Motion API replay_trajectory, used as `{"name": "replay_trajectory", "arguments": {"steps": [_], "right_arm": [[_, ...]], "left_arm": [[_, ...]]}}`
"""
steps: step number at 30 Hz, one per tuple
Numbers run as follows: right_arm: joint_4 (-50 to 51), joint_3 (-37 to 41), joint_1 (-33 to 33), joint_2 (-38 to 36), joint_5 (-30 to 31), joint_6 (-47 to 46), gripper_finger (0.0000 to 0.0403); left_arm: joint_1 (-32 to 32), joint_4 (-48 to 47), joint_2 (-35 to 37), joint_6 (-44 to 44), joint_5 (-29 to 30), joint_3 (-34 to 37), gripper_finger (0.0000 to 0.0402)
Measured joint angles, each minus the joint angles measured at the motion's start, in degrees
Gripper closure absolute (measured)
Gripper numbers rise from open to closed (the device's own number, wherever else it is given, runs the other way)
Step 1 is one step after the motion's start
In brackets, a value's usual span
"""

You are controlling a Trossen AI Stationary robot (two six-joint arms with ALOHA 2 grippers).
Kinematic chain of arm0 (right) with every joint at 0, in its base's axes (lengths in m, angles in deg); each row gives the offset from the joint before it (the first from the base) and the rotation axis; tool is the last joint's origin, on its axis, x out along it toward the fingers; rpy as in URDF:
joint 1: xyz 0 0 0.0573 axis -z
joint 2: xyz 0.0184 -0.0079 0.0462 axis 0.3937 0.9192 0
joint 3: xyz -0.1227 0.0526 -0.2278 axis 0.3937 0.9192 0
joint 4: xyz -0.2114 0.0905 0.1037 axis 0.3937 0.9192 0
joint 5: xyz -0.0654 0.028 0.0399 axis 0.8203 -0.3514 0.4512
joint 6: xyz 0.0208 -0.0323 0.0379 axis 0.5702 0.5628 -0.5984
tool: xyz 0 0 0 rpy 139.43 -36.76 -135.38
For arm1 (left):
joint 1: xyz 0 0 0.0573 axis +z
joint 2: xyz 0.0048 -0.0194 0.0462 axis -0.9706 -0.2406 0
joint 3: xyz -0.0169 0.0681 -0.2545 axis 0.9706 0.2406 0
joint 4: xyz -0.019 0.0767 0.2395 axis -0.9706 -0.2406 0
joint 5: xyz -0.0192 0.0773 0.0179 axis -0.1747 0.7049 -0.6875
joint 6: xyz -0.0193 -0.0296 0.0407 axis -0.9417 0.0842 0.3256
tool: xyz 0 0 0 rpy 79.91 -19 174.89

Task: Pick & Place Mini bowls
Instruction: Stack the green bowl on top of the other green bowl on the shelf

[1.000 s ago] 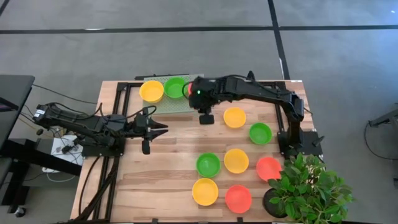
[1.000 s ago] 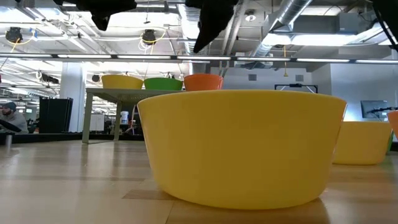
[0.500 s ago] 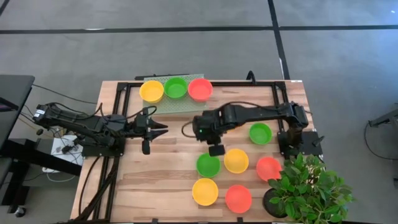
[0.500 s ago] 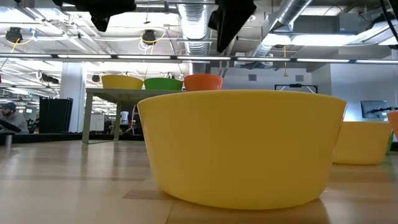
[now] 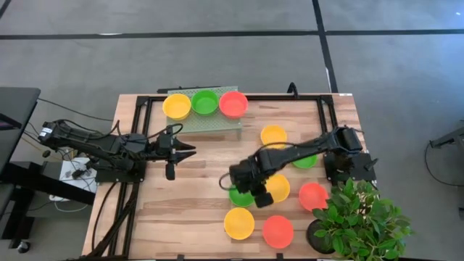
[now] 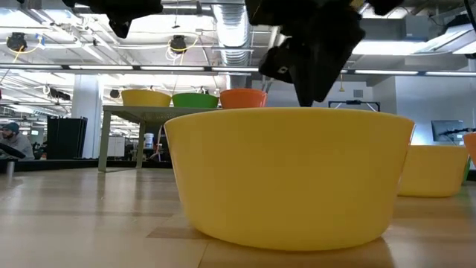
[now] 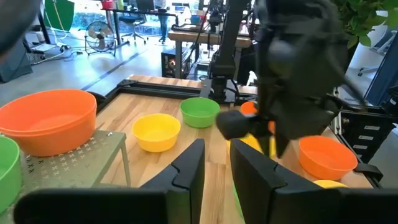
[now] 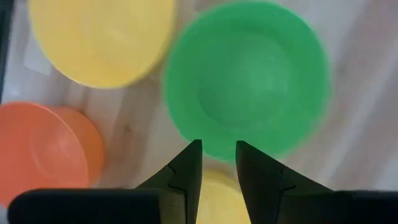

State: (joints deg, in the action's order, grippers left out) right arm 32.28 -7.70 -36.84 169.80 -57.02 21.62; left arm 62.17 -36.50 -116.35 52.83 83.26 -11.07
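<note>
Three mini bowls, yellow [image 5: 177, 106], green [image 5: 205, 102] and red [image 5: 233, 104], stand on a green raised stand [image 5: 210, 122] at the table's far side. Several more lie on the wood nearer. My right gripper [image 5: 250, 187] hangs over a green bowl [image 8: 245, 87] in the near middle. It points steeply down, is open by a narrow gap and touches nothing. Its fingertips [image 8: 217, 149] stand above that bowl's rim. My left gripper [image 5: 181, 150] waits at the left, level, open by a narrow gap [image 7: 216, 163] and empty.
Around the green bowl lie a yellow bowl [image 5: 278, 187], a yellow one [image 5: 239, 222] and a red one [image 5: 278, 231]. Farther right are a red bowl [image 5: 313, 196], a green one [image 5: 308, 161] and a yellow one [image 5: 273, 135]. A potted plant [image 5: 359, 217] stands at the near right corner.
My right gripper has swung from beside the stand at the far side toward the near edge and down. It has tipped from slanting to pointing steeply down, and now hangs over the green bowl. No bowl has moved.
</note>
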Motion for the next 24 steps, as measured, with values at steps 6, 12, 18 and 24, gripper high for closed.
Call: {"name": "replay_trajectory", "arguments": {"steps": [6,12,18,24], "right_arm": [[-6.62,2.35,-4.97,0.23,1.22,-0.83,0.0310],[-7.38,4.40,-6.59,0.77,2.02,-1.89,0.0310],[-9.30,6.18,-5.71,0.73,3.37,-2.63,0.0310],[-10.06,7.90,-5.70,0.75,3.16,-3.57,0.0310]], "left_arm": [[0.00,0.07,0.00,0.00,0.00,0.00,0.0323],[0.01,0.13,0.00,0.00,0.00,0.00,0.0323],[0.00,0.17,0.00,0.00,0.00,0.00,0.0323],[0.00,0.17,0.00,0.02,0.00,0.00,0.0323]]}}
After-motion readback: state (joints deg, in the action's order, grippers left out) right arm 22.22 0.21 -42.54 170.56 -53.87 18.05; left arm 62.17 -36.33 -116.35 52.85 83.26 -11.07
